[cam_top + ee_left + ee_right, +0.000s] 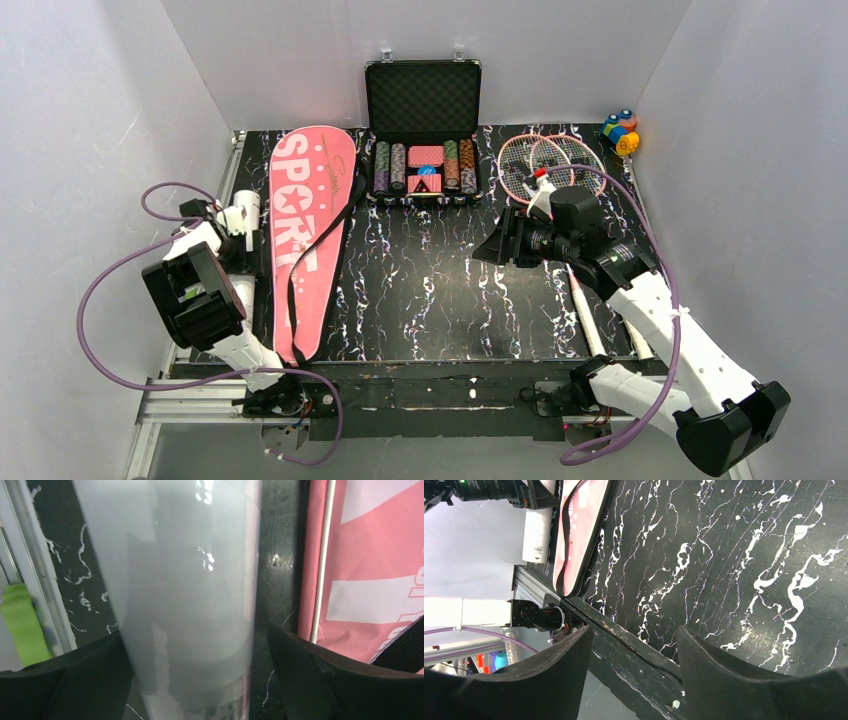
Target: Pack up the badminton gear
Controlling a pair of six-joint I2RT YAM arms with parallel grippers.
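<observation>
A long white tube [185, 580] lies along the table's left edge, beside the pink "SPORT" cover [308, 235]. My left gripper [194, 630] straddles the tube. Its jaws stand open, with a gap between the tube and the right finger [300, 670]. From above, this gripper [232, 222] sits over the tube [248, 206]. Two pink-framed rackets [545, 162] lie at the back right, their white handles [583, 310] partly under my right arm. My right gripper [490, 248] hovers over the middle of the table. It [633, 630] is open and empty. The cover [579, 530] and tube [538, 535] show far off.
An open black case of poker chips [423, 130] stands at the back centre. A small multicoloured toy [620, 132] sits in the back right corner. The cover's black strap [300, 290] loops over it. The table's front edge [624, 635] shows between my right fingers. White walls enclose three sides.
</observation>
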